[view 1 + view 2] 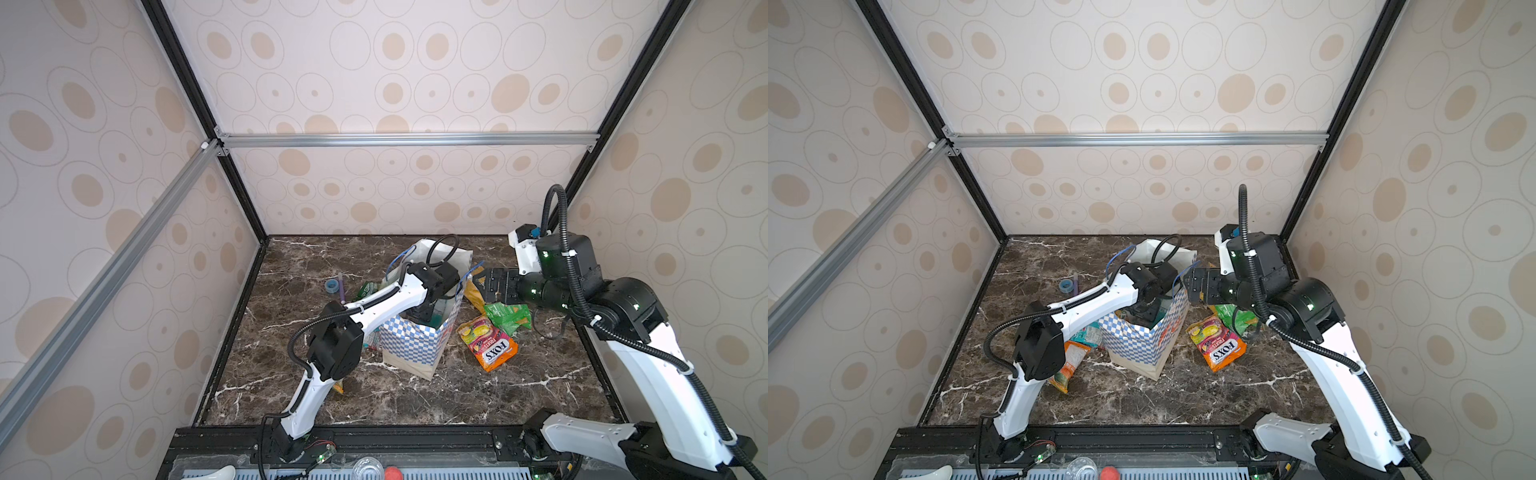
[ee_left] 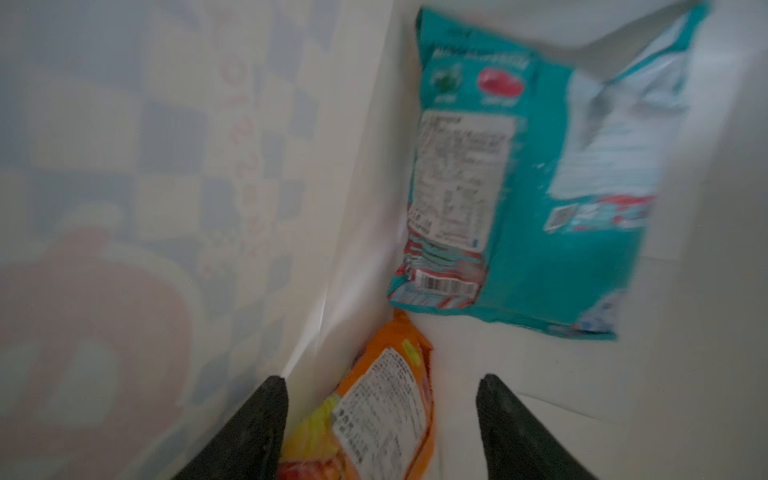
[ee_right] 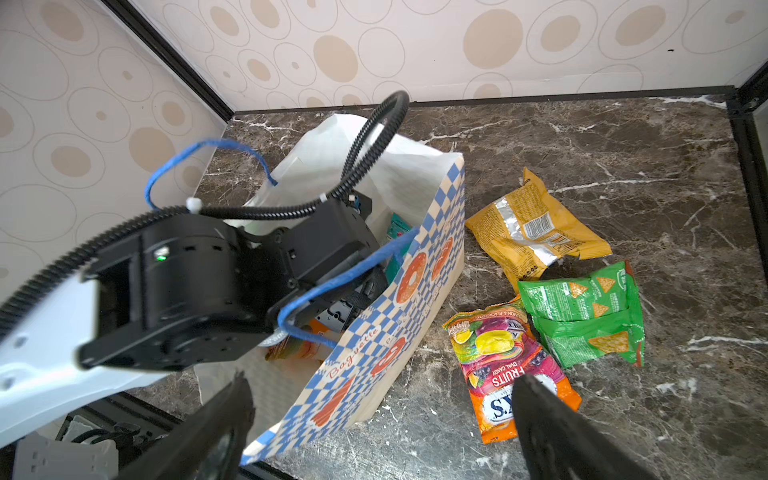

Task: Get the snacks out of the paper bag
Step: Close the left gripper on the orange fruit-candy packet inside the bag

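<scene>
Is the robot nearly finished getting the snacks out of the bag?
Partly. The FOX'S packet, green packet and yellow packet already lie on the table. The left pincer is open inside the paper bag, holding nothing. A teal packet and an orange packet are left inside.

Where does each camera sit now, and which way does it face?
Top views: high in front, looking down on table, paper bag, left arm, right arm.
Left wrist: inside the bag, facing down; teal packet, orange packet, left gripper open.
Right wrist: beside the bag, facing it; FOX'S packet, left arm, right gripper open.
Shared: the bag in all.
</scene>
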Available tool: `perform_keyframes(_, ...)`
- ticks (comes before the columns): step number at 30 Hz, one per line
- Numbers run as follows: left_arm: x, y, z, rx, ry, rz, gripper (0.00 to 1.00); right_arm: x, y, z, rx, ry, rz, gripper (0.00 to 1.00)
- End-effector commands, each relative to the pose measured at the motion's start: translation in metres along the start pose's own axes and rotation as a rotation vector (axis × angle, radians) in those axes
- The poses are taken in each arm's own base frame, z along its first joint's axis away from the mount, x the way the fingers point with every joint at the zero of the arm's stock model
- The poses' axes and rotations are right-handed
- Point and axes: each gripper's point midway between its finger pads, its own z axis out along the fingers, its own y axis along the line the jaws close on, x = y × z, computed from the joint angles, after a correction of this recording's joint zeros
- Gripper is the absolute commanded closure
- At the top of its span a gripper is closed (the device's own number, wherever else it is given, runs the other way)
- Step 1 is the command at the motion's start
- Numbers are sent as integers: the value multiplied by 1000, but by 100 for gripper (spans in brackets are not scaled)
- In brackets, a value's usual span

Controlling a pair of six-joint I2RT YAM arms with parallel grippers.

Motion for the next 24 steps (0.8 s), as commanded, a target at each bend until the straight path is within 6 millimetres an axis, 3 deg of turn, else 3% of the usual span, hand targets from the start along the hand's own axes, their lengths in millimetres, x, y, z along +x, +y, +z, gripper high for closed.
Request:
perform_keyframes(1, 5, 16, 6, -74, -13, 18, 26, 0, -4, -6, 6, -11, 10, 0)
perform_keyframes(4, 14, 8, 22, -55, 11, 32, 26, -1, -2, -5, 3, -11, 9, 0)
perform_keyframes(10, 39, -27, 49, 107, 88, 0, 28, -1, -3, -6, 5, -9, 8, 0)
perform_keyframes(17, 40, -75, 48, 368, 98, -109, 32, -1, -2, -5, 0, -6, 9, 0)
perform_keyframes(19, 35, -83, 45, 410, 89, -134, 38, -2, -2, -6, -1, -7, 13, 0)
perform_keyframes(24, 25, -84, 43, 395, 86, -131, 73, -1, -3, -7, 2, -8, 10, 0)
